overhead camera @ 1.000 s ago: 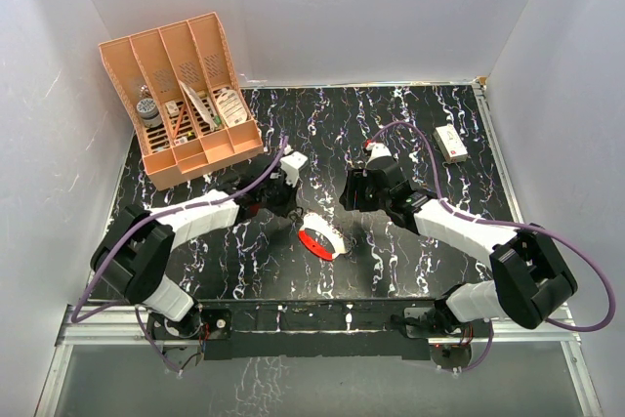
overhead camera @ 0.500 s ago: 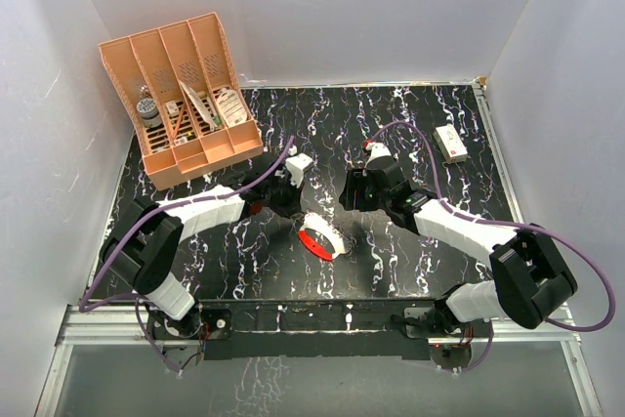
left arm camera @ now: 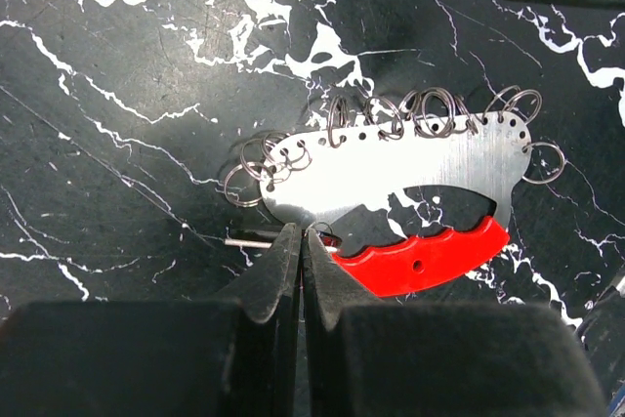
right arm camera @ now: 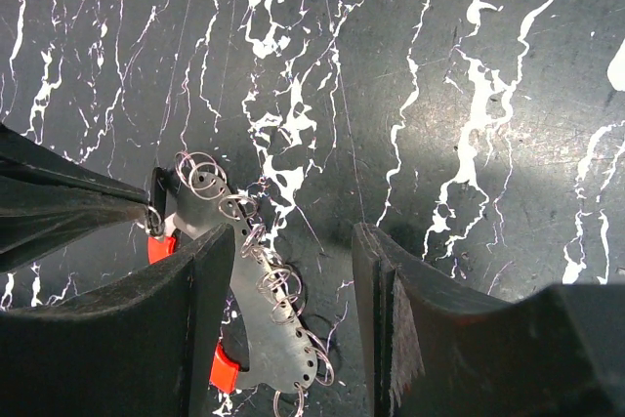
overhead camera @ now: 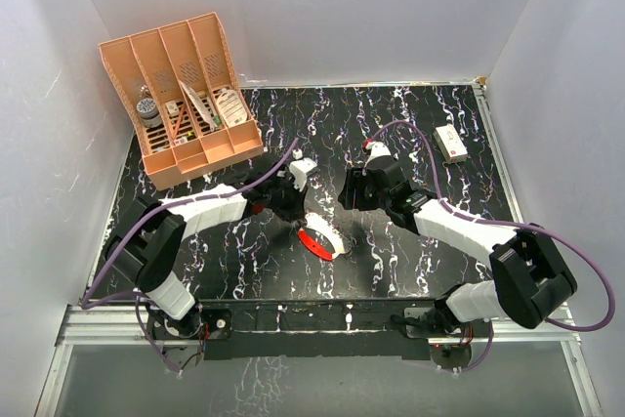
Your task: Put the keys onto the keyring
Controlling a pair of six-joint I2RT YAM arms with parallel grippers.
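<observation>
The keyring (overhead camera: 322,239) lies on the black marble table: a flat metal plate (left arm camera: 391,163) with a red grip and several wire rings in its holes. My left gripper (overhead camera: 298,217) is shut, its tips (left arm camera: 303,236) at the plate's left end by the red grip. A tiny thin piece, the keys (left arm camera: 244,241), stands on edge across those tips. In the right wrist view it is a small dark piece (right arm camera: 159,187) at the end of the left fingers (right arm camera: 68,202). My right gripper (overhead camera: 350,192) hangs open (right arm camera: 293,236) just right of the keyring (right arm camera: 264,329), holding nothing.
An orange desk organizer (overhead camera: 186,95) with small items stands at the back left. A small white box (overhead camera: 450,143) lies at the right back. White walls close the table on three sides.
My left arm has stretched a little to the right, bringing its shut tips up against the keyring. The right arm has hardly moved.
</observation>
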